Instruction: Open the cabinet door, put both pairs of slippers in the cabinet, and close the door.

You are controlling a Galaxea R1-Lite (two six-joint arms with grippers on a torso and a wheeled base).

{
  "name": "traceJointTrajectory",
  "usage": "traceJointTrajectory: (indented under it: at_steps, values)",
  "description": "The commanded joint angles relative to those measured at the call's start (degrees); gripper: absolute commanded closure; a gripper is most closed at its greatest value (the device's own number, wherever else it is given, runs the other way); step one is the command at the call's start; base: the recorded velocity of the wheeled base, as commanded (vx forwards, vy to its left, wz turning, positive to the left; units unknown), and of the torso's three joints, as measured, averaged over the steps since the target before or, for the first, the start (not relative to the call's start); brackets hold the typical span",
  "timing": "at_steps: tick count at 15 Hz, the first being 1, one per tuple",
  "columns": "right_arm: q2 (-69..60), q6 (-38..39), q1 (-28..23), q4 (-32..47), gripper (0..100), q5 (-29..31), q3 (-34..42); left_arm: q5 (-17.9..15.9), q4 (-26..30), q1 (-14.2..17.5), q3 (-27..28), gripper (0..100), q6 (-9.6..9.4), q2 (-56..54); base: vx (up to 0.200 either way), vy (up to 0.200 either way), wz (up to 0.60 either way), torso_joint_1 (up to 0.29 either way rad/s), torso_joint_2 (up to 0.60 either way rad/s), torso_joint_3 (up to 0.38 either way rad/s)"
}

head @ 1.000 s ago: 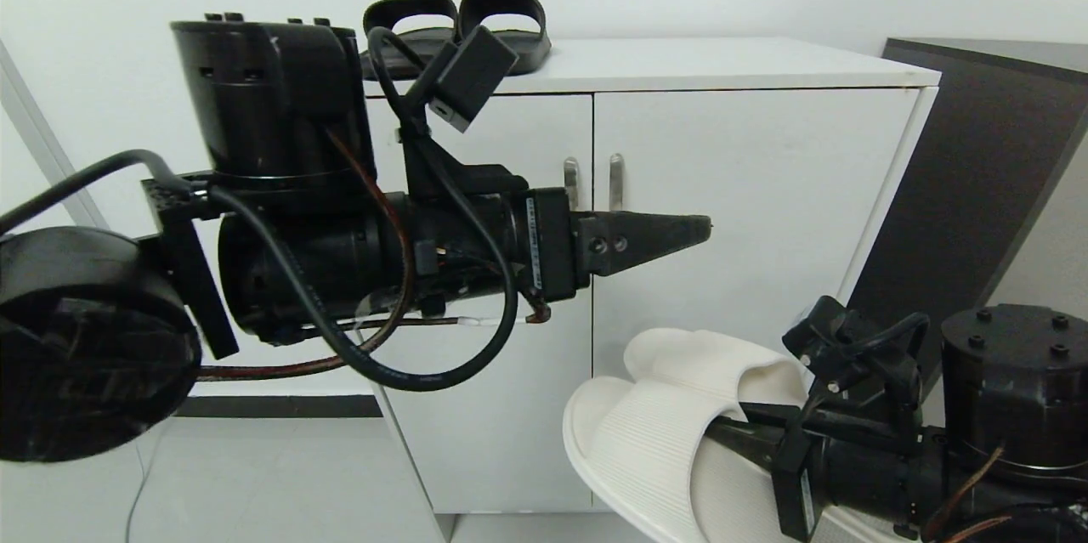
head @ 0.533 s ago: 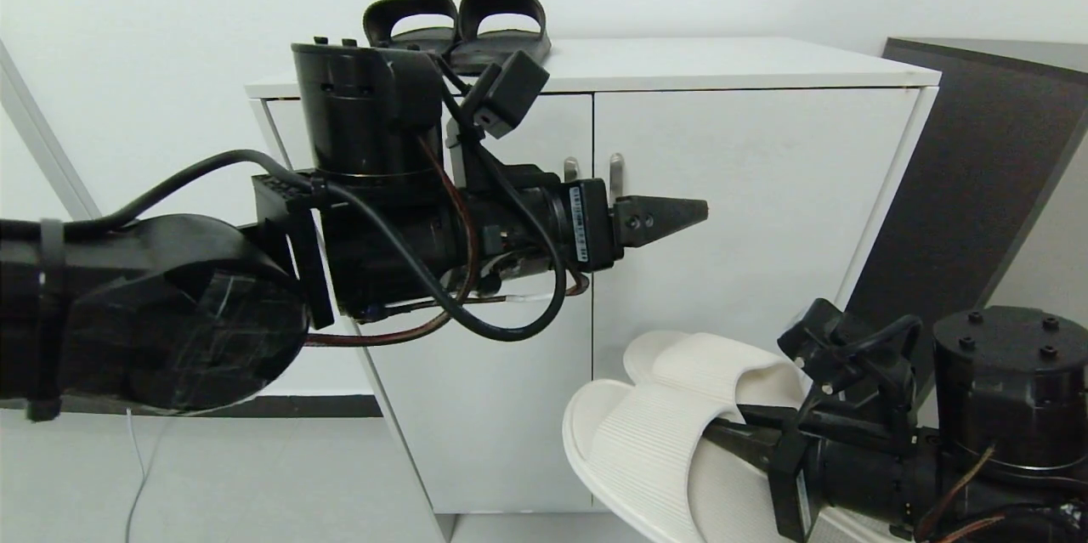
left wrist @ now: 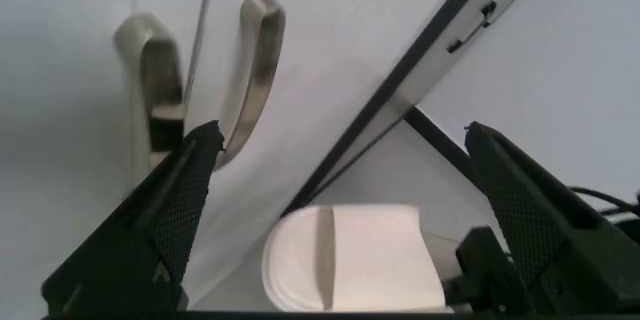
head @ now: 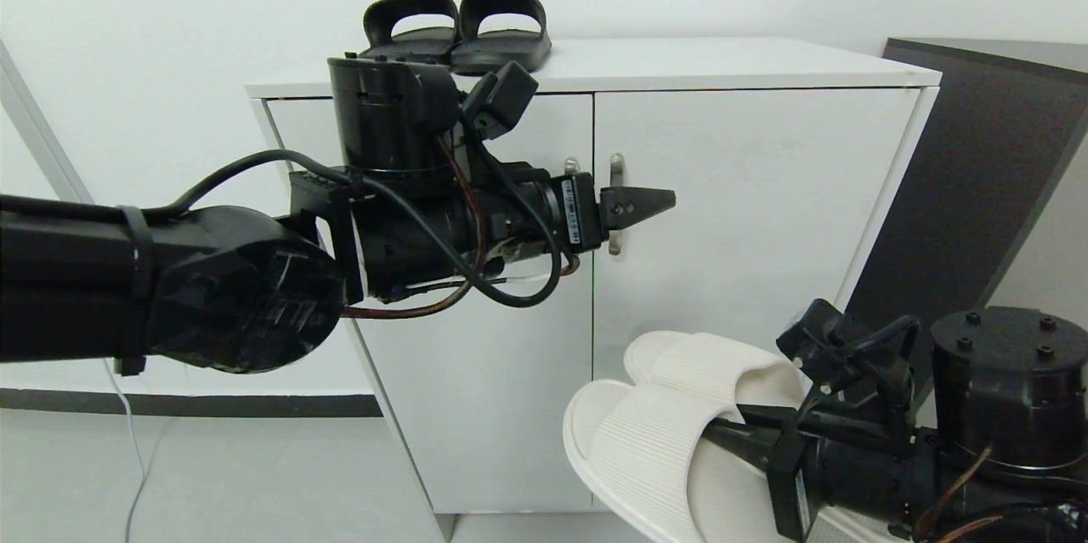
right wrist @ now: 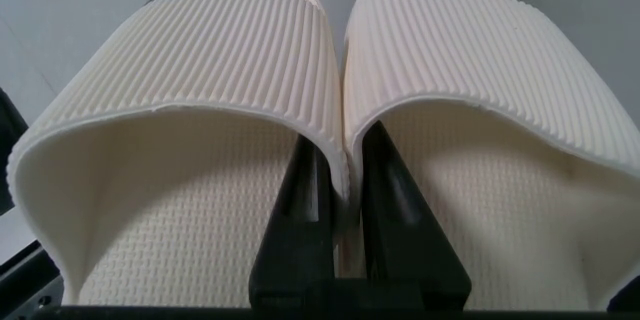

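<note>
Handle sits just beside one finger of the wide-open left gripper; centre it between the jaws before closing. Right gripper clamps the white slippers.

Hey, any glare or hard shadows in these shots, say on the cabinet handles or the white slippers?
Head view: soft, even light, no hard shadows on the white cabinet. Left wrist view: the metal handles show a bright sheen, beside one finger of the open left gripper. Right wrist view: the white slippers are evenly lit, shaded only under their straps, where the right gripper pinches them.
</note>
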State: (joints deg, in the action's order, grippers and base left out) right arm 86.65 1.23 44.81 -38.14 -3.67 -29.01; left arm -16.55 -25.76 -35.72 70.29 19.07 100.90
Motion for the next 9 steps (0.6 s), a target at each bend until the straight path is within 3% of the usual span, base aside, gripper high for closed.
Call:
traceJointTrajectory:
  at_steps: [1,9]
  values:
    - [0.1,0.0,0.01,0.0,100,-0.02,0.01,0.73,-0.08,0.39,2.13,0,0.01,2.11,0.0,0.0,0.0,0.0,0.0,0.0]
    - [-0.34,-0.09,0.71,0.0,100,0.15,0.19,0.3,0.09,-0.05,7.58,0,0.01,7.29,0.0,0.0,0.0,0.0,0.0,0.0]
